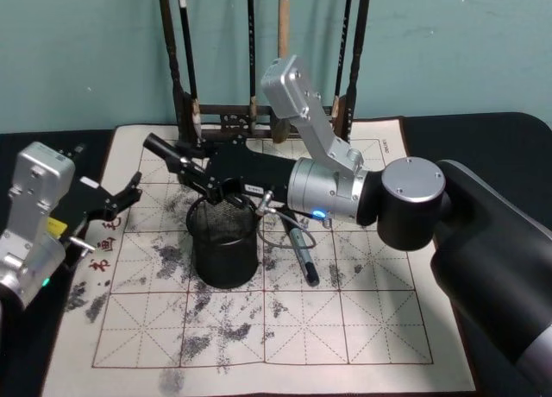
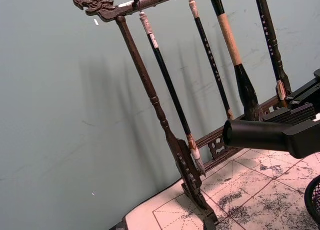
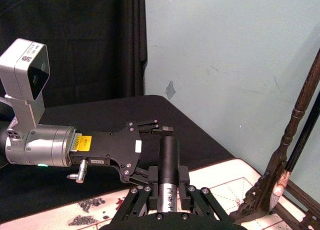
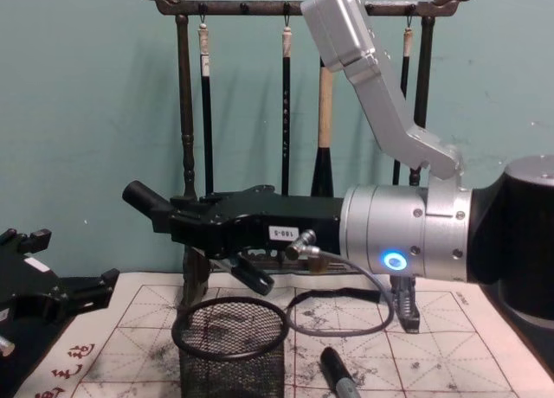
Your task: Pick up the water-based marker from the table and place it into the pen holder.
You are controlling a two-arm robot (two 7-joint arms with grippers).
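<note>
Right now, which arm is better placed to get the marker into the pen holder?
Right. The right gripper is shut on the marker, held at a slant just above the rim of the pen holder. The left gripper sits open and empty at the left edge of the mat, farther from the holder.

black table (image 1: 483, 134) bears an ink-smudged grid mat (image 1: 345, 319); pen holder (image 1: 224, 259), brush rack (image 1: 222, 116) and dark pen (image 1: 304, 257) rest there.
</note>
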